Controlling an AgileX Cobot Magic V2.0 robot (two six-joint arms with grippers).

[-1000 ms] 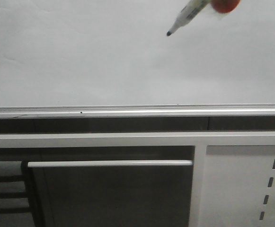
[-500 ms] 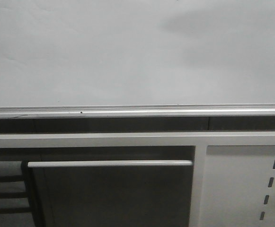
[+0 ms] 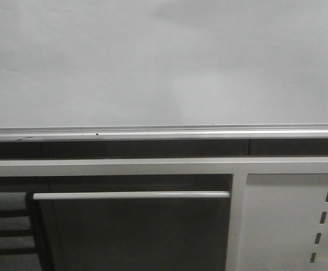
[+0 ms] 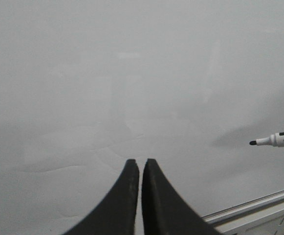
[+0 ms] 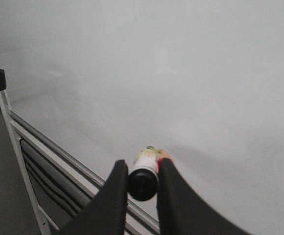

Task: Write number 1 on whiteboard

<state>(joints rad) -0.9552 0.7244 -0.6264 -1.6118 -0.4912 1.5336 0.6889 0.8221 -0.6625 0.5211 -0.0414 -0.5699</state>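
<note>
The whiteboard (image 3: 164, 62) fills the upper half of the front view, pale and glossy, with its silver rail (image 3: 164, 133) along the lower edge. No number 1 stroke shows on it in any view. My right gripper (image 5: 141, 169) is shut on a white marker (image 5: 144, 176) with a black rear end, pointed at the whiteboard (image 5: 181, 73). The marker (image 4: 277, 140) also shows in the left wrist view, its black tip a little off the whiteboard (image 4: 132, 73). My left gripper (image 4: 140, 166) is shut and empty, close to the board. Neither gripper shows in the front view.
Below the rail a white frame (image 3: 164, 166) runs across. A white perforated panel (image 3: 293, 226) stands at the lower right and a dark recess with a silver bar (image 3: 130, 195) at the lower left. A grey upright post (image 5: 14, 147) stands beside the board.
The marker and the orange-red thing beside it at the top right of the front view have left that view upward. The board shows no new mark.
</note>
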